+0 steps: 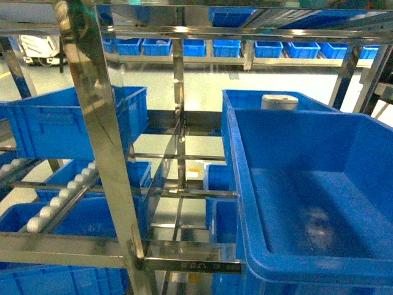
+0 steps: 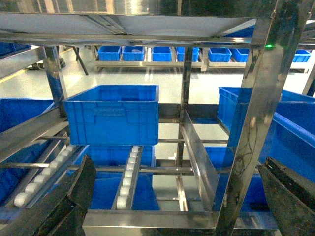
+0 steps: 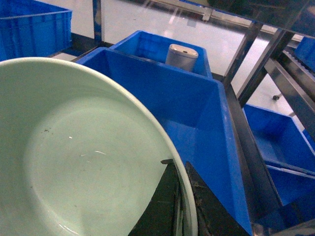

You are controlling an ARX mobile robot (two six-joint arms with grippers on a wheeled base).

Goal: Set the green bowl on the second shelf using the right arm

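Note:
The green bowl (image 3: 74, 157) fills the left of the right wrist view, pale mint and glossy inside. My right gripper (image 3: 181, 187) is shut on its rim, one dark finger inside the bowl and the other outside. The bowl hangs over a large blue crate (image 3: 187, 113). Neither the bowl nor the right gripper shows in the head view. My left gripper (image 2: 177, 201) is open, its dark fingers (image 2: 74, 196) at the lower corners of the left wrist view, with nothing between them, facing the steel shelf rack (image 2: 147, 219).
A white cylindrical container (image 3: 181, 55) stands in the blue crate behind; it also shows as the container (image 1: 279, 101). A large blue crate (image 1: 313, 196) sits at right. Steel rack posts (image 1: 101, 129), roller tracks (image 1: 61, 196) and further blue crates (image 2: 112, 115) surround.

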